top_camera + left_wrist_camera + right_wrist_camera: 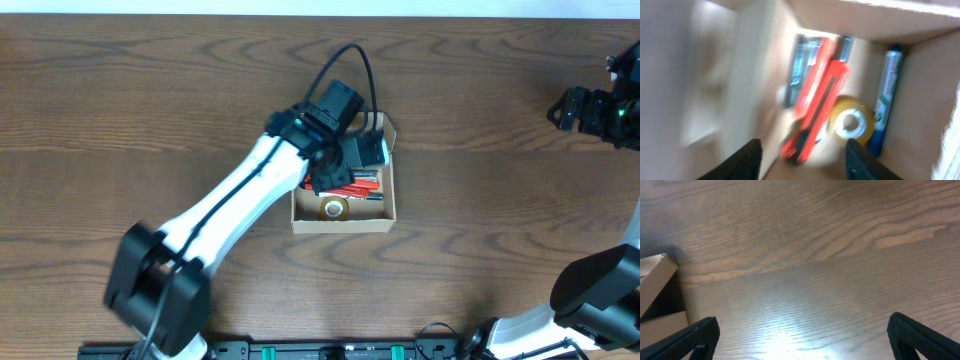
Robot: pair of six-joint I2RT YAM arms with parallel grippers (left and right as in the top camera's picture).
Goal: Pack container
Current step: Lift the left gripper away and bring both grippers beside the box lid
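The tan cardboard container (390, 205) sits open at the middle of the table. Inside lie a red utility knife (815, 107), a yellow tape roll (852, 125), a blue marker (886, 100) and some dark pens (799, 62). The tape roll (334, 209) and red knife (358, 187) also show from overhead. My left gripper (802, 160) is open and empty, just above the box's inside; from overhead it (350, 155) covers the box's upper part. My right gripper (802, 335) is open and empty over bare table at the far right (580, 110). The flap lid is hidden under the left arm.
A corner of the container (657, 275) shows at the left edge of the right wrist view. The wooden table (500, 220) spreads around the box. The left arm's black cable (345, 60) loops above the box.
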